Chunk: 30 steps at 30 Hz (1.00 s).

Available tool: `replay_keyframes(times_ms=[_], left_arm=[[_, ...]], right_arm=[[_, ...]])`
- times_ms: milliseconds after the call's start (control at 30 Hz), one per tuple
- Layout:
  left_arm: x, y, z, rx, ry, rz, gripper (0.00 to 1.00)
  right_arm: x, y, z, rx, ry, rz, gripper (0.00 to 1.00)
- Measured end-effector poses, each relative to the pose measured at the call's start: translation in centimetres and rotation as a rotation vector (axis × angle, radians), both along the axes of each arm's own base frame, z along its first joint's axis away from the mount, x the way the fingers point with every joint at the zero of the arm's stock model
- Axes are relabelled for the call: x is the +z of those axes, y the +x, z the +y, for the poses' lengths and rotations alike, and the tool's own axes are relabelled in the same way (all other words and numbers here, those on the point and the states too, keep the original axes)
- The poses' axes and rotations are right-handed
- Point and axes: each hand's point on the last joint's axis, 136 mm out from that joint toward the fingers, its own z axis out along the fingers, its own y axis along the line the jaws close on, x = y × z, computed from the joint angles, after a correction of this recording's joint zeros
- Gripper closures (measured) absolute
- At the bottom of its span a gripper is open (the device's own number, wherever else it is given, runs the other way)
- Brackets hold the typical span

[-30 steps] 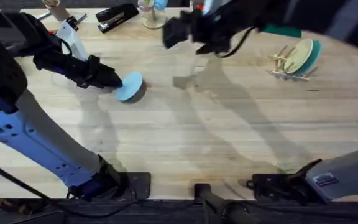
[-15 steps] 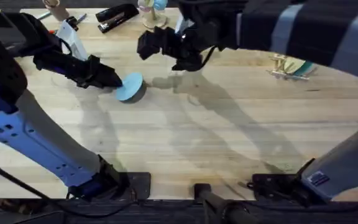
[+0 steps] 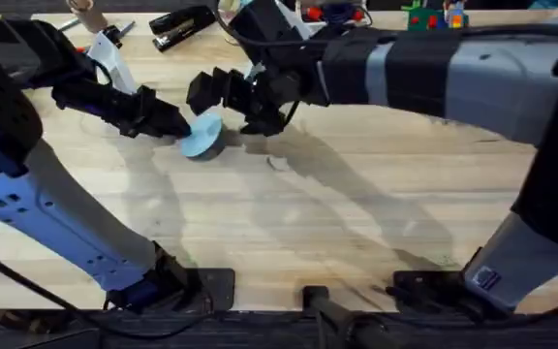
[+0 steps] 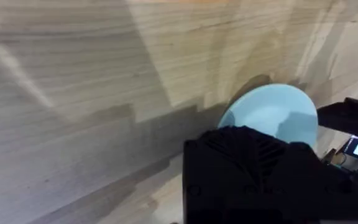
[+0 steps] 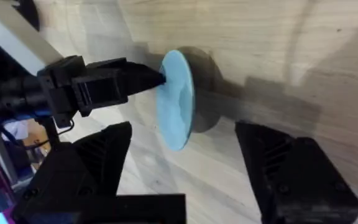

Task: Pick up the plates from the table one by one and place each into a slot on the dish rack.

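Note:
A pale sky-blue plate (image 3: 201, 136) stands tilted on its edge at the table's (image 3: 289, 223) back left. My left gripper (image 3: 184, 126) is shut on the plate's left rim. The right wrist view shows the plate (image 5: 176, 99) edge-on, with the left arm's black fingers (image 5: 114, 81) pinching it. My right gripper (image 3: 232, 109) has reached across the middle. It hangs open just right of the plate, its fingers (image 5: 284, 168) spread wide on either side of the plate (image 4: 269, 112) without touching it. My right arm covers the dish rack.
A black stapler (image 3: 182, 24), a clear cup (image 3: 232, 21) and small coloured toys (image 3: 434, 15) line the table's back edge. My right arm (image 3: 434, 73) spans the back right of the table. Bare wood lies in front of the plate.
My right arm swung left from the back right across the table, and its open gripper now sits beside the plate. The left gripper and the plate have not moved.

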Motion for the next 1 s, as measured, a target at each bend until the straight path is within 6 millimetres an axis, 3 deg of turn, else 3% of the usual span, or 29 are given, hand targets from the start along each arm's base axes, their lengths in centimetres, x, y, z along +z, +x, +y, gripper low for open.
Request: replay_keyframes(times_ms=[200,733,900,1000], left_arm=[[0.0,0.0,0.0,0.000,0.000,0.000,0.960],[0.0,0.0,0.0,0.000,0.000,0.000,0.960],[0.0,0.0,0.0,0.000,0.000,-0.001,0.960],[0.0,0.0,0.0,0.000,0.000,-0.001,0.961]], right_arm=[[-0.9,-0.4,1.5,-0.003,0.026,0.014,0.007],[-3.3,-0.7,2.6,-0.052,0.045,0.101,0.007],[-3.3,-0.7,2.6,-0.057,0.047,0.105,0.131],[-3.3,-0.7,2.7,-0.060,0.048,0.108,0.428]])
